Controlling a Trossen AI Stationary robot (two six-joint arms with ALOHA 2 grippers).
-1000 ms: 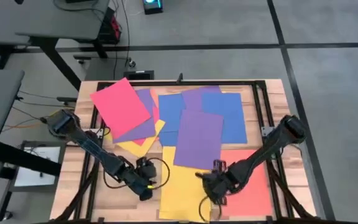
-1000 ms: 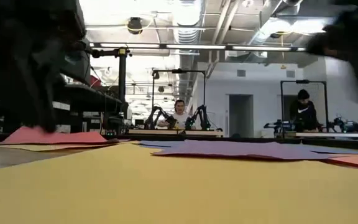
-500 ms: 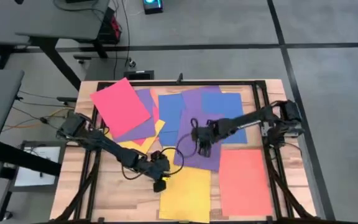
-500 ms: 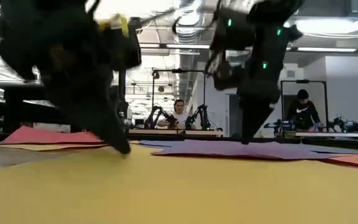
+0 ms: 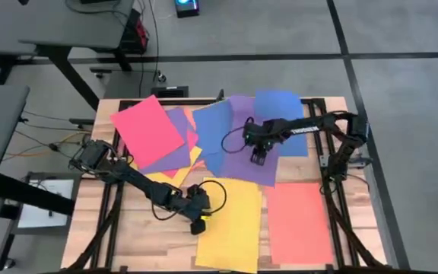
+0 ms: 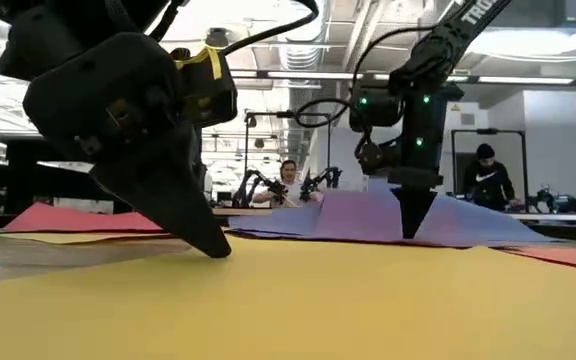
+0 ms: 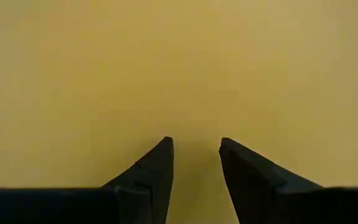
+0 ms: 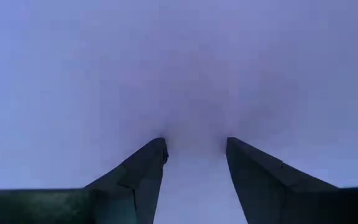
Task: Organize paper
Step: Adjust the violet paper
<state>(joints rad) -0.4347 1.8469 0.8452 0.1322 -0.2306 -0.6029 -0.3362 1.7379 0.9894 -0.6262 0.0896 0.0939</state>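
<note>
Coloured paper sheets lie overlapping on the table. A yellow sheet (image 5: 230,224) lies flat at the near middle, with a red-orange sheet (image 5: 299,221) to its right. A purple sheet (image 5: 243,141) rests on blue sheets (image 5: 280,114) at the far middle. A pink-red sheet (image 5: 147,129) lies on top at the far left. My left gripper (image 5: 198,222) stands with its tips on the yellow sheet, fingers a little apart. My right gripper (image 5: 258,160) stands with its tips on the purple sheet, also a little apart. My left gripper sets its two fingertips (image 7: 165,144) down on the yellow sheet near its left long edge (image 6: 230,258). It comes from above, slanting in from the table's left. The sheet lies flat on the table. My right gripper presses its fingertips (image 8: 161,144) onto the top face of the purple sheet (image 6: 420,238), toward the sheet's near end. The fingers point straight down. The sheet lies on the blue sheets below it, its far part humped up.
Black frame rails run along the table's edges (image 5: 333,183). Bare wood shows at the near left (image 5: 139,243). In the low view, people sit at other benches (image 6: 288,180) in the room beyond.
My right gripper has gone from the near right to the far middle. It has pushed the purple sheet toward the far edge, where the blue sheets have slid and buckled. My left gripper has moved right onto the yellow sheet, which has turned a little.
</note>
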